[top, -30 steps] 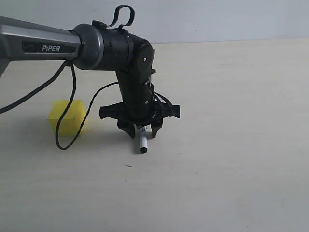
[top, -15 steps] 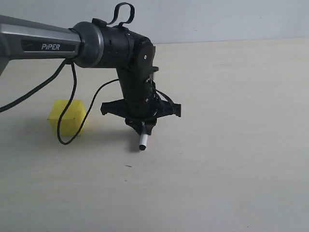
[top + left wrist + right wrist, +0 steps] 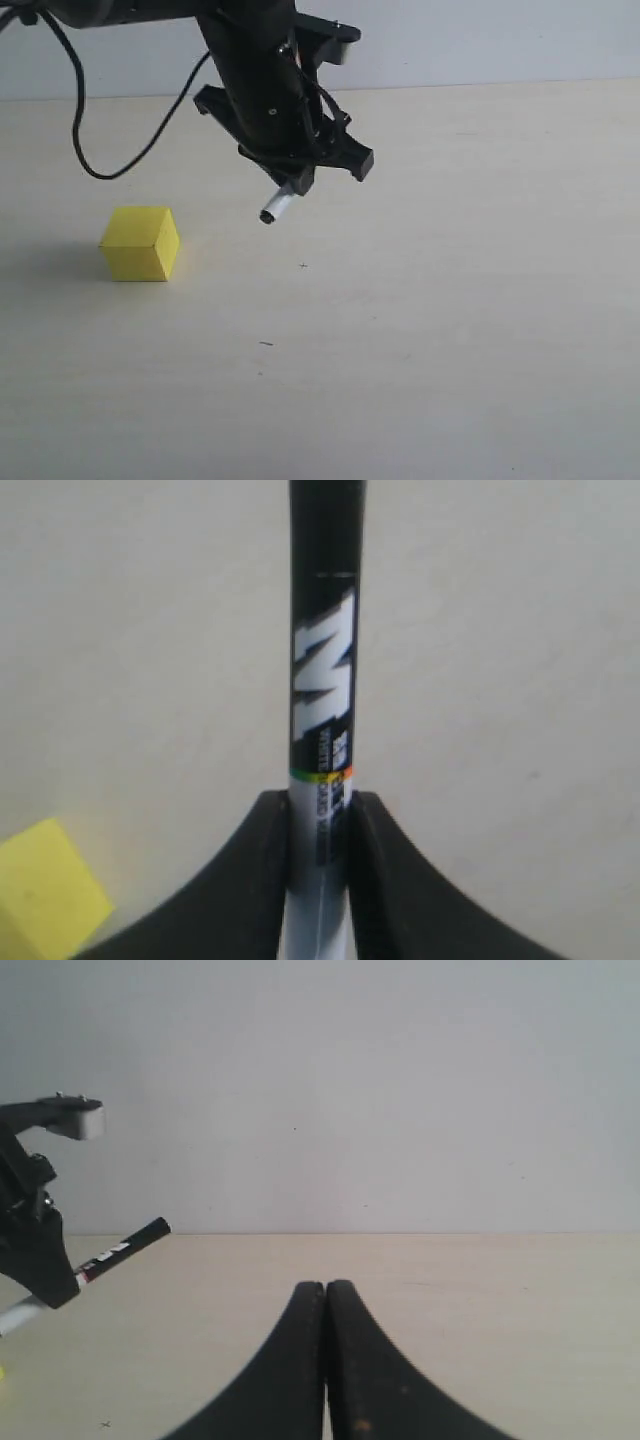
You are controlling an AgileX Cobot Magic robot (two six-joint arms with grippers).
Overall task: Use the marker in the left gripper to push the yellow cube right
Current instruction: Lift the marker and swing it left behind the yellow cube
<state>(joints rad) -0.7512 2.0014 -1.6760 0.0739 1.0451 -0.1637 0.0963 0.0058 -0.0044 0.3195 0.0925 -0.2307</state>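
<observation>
Beige table [image 3: 480, 350]: left fingers [image 3: 235, 880] pinch marker [image 3: 277, 207], long axis tilted, white end toward yellow cube [image 3: 140, 243]; right fingers [image 3: 295, 1360] pressed together.

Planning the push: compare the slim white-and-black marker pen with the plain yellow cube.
The slim white-and-black marker pen is long and thin; the plain yellow cube is blocky. The marker hangs tilted above the table, clamped in the left end effector; the cube rests on the table, untouched. Neither touches the other.

Desk [image 3: 480, 300]: pale beige, plain and smooth.
On it: yellow cube [image 3: 140, 243], sitting flat at the left.
</observation>
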